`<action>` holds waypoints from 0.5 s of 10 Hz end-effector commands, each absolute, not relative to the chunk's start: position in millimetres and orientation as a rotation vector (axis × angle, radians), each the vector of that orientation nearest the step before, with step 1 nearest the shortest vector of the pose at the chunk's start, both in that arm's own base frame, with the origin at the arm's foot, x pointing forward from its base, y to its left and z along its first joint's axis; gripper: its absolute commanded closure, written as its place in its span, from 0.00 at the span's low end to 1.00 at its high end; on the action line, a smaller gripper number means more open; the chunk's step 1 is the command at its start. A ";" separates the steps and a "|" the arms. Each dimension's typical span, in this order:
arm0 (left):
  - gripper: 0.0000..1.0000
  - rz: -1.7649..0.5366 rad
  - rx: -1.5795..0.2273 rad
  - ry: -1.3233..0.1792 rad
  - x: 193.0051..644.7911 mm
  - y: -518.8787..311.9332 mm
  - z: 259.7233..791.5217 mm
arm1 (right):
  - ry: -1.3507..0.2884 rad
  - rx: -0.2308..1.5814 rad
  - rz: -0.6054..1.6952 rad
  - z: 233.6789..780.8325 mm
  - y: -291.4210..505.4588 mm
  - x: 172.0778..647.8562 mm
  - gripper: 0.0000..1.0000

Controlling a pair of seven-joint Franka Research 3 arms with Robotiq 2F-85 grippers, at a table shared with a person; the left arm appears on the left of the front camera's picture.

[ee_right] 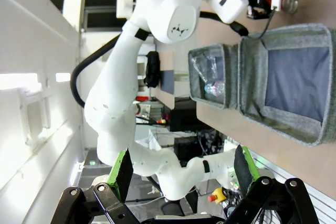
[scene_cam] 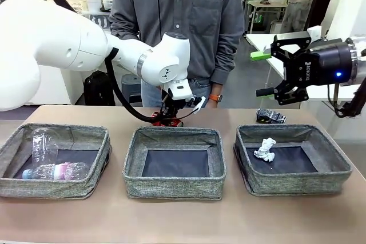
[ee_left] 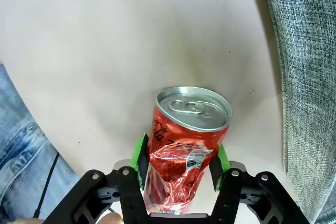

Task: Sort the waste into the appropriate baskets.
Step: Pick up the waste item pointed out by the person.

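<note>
Front view, left to right: what's sorted?

— The left basket (scene_cam: 57, 188) holds both clear bottles (scene_cam: 44, 144). The middle basket (scene_cam: 174, 188) holds nothing yet. The paper wad (scene_cam: 265, 149) lies in the right basket (scene_cam: 297, 184).

— What's left?

— Two cans, I'd say. The left gripper (scene_cam: 170, 114) is clenched on the crushed red can (scene_cam: 171, 122), low behind the middle basket. The dark can (scene_cam: 270, 116) lies on the table behind the right basket. The right gripper (scene_cam: 262, 74) hangs above it, jaws spread, holding nothing.

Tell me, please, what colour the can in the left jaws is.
Red with a silver top; the soda can shows best in the left wrist view.
</note>
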State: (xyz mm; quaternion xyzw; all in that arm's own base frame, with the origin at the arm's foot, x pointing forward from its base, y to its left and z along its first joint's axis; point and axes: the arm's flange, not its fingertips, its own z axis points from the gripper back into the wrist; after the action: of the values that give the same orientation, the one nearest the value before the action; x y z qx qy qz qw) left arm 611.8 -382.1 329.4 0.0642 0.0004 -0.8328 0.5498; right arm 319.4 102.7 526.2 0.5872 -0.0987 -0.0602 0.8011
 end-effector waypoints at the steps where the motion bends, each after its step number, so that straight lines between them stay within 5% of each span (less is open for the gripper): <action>1: 0.95 -1.981 0.162 0.013 612.7 -380.5 330.7 | -0.203 1.268 -0.141 528.1 103.4 318.7 0.00; 5: 1.00 -1.903 0.111 0.011 612.2 -376.3 355.7 | -0.203 1.268 -0.141 528.1 103.4 318.7 0.00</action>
State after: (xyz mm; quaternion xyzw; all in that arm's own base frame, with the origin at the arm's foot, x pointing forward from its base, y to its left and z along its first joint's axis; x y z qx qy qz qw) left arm 613.2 -380.9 335.7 0.0599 0.0014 -0.8274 0.5585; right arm 319.4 102.7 526.2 0.5872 -0.0987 -0.0602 0.8011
